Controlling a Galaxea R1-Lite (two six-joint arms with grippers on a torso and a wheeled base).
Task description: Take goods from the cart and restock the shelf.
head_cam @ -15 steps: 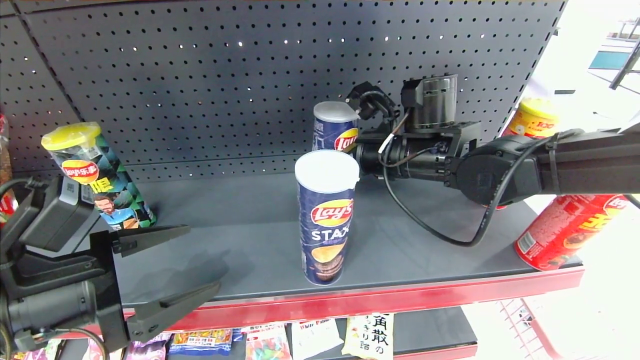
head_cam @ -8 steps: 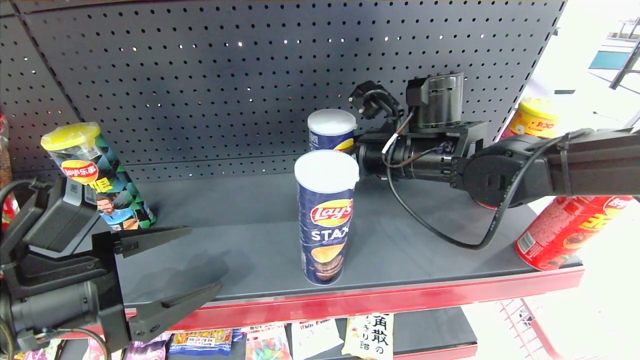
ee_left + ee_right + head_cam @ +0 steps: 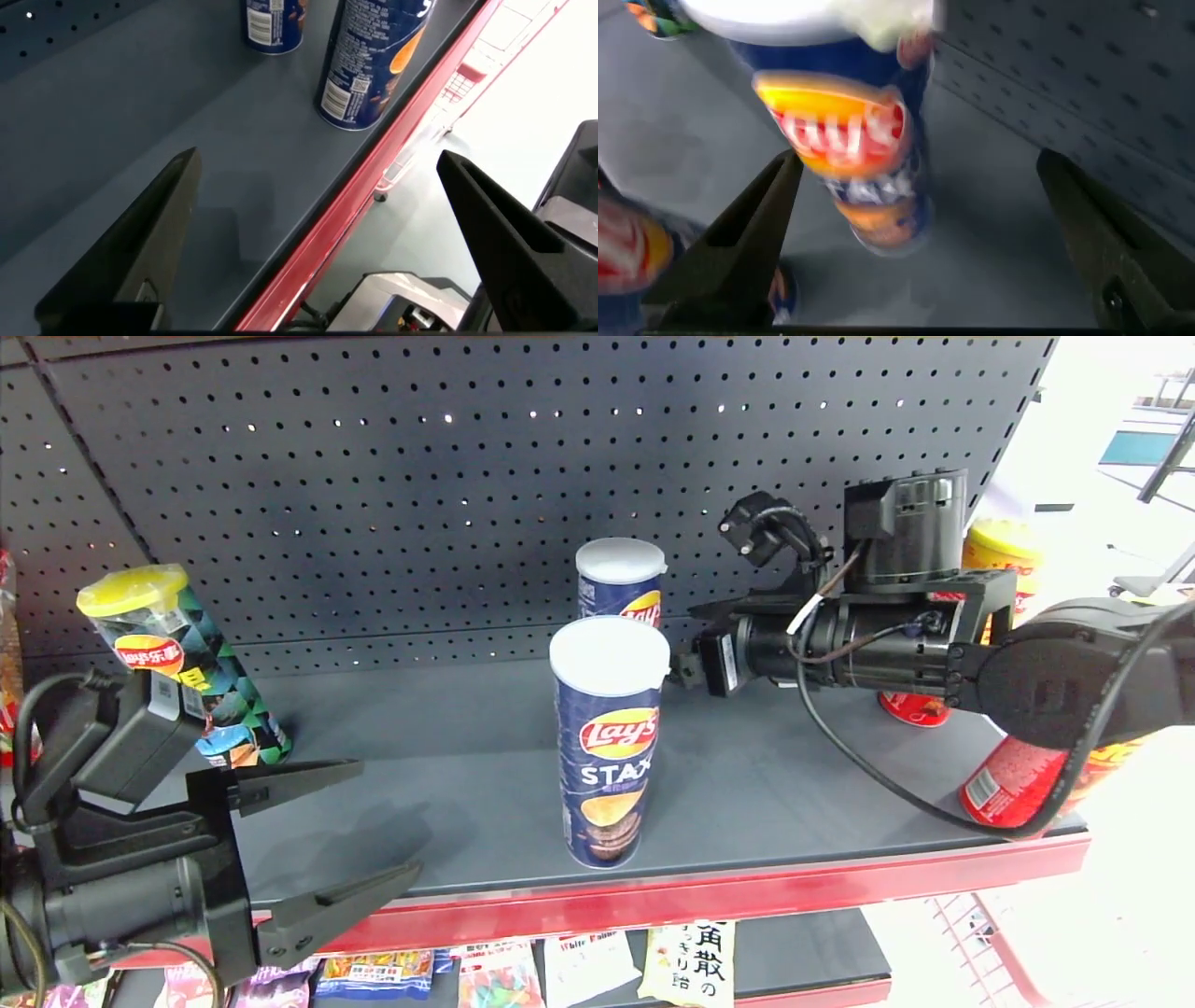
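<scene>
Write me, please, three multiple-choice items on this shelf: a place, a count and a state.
1. The rear blue can stands: A. behind the front blue can; B. on the lower shelf; C. on the floor.
2. Blue cans on the grey shelf: A. one; B. two; C. four.
3. The right gripper is: A. open; B. shut on a blue can; C. shut on a red can.
Key: 1 A, it stands upright nearer the pegboard; 2 B, two white-lidded cans show; 3 A, its jaws stand wide apart.
</scene>
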